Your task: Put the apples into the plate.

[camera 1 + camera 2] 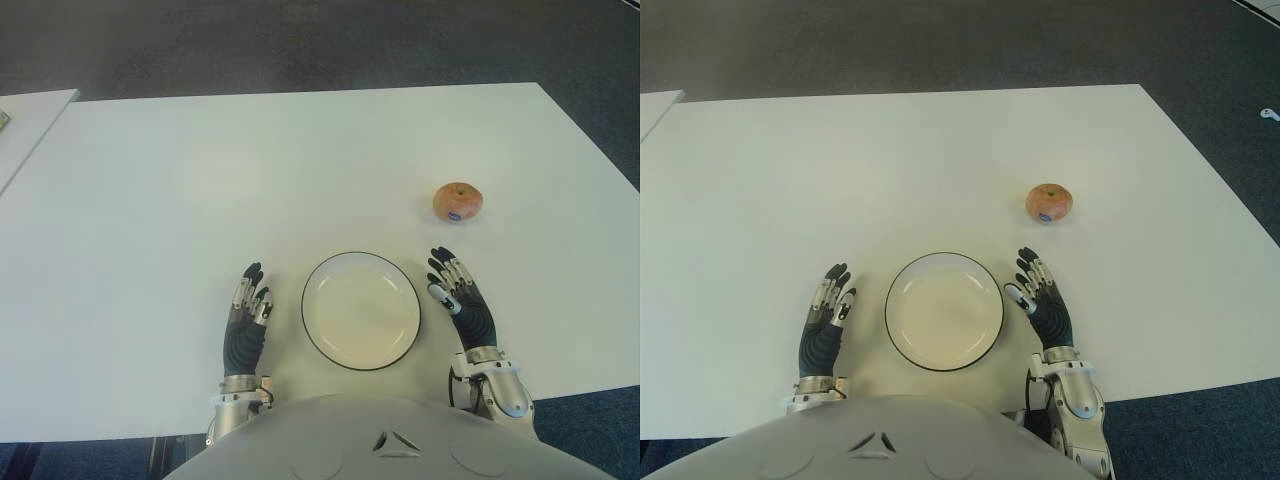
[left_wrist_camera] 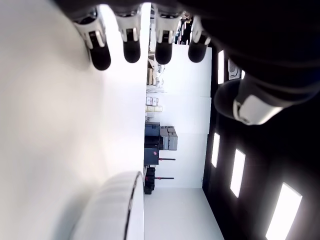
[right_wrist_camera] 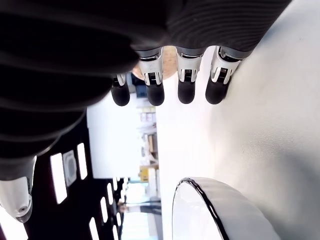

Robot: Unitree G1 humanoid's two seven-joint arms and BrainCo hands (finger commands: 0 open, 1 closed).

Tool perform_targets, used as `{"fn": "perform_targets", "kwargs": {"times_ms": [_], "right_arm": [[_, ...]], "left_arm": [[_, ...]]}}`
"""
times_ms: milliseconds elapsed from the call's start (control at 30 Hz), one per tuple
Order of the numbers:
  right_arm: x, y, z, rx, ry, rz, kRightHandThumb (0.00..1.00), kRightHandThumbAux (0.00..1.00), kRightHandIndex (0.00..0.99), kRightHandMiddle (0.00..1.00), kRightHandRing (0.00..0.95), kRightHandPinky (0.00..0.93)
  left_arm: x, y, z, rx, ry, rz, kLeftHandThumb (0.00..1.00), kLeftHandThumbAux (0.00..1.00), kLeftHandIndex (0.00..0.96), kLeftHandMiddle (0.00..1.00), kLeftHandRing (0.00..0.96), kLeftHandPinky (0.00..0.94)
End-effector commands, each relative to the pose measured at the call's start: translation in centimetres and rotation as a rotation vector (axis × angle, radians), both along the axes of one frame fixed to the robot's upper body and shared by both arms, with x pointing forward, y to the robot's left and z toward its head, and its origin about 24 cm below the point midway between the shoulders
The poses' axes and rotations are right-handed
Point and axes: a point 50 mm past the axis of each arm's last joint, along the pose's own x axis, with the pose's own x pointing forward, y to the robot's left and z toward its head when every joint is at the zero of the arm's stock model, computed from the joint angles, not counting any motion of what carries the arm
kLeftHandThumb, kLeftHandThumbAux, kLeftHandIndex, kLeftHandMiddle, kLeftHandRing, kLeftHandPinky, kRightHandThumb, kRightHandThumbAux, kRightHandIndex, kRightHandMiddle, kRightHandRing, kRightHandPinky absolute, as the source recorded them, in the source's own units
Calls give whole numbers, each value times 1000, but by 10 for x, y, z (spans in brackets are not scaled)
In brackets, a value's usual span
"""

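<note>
Use your right hand [image 1: 462, 300], fingers spread and empty beside the plate [image 1: 361, 310]: the apple [image 1: 458, 202] lies just beyond its fingertips

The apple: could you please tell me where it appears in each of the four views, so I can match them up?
Left eye view: the apple lies on the white table, beyond the right hand.
Right eye view: same spot, farther left in the picture.
Left wrist view: not in it.
Right wrist view: only a reddish sliver behind the fingers.
Shared landmark: the black-rimmed plate.
</note>
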Motion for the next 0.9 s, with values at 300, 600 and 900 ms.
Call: {"fn": "perform_targets", "kwargs": {"times_ms": [300,600,900], "right_arm": [[1,-1,0,-5,8,8,50,563,0,0,0,0],[9,-1,5,0,-36,13,55,561,0,0,0,0],[27,-6,14,-15,-83,20,79,586,0,0,0,0]], "left_arm": [[0,-5,-8,-26,38,-15,33,441,0,0,0,0],[-1,-5,-10,-49,39,-48,26,429,0,0,0,0],[-1,-4,-11,-37,36,-54,16,432,0,0,0,0]]}}
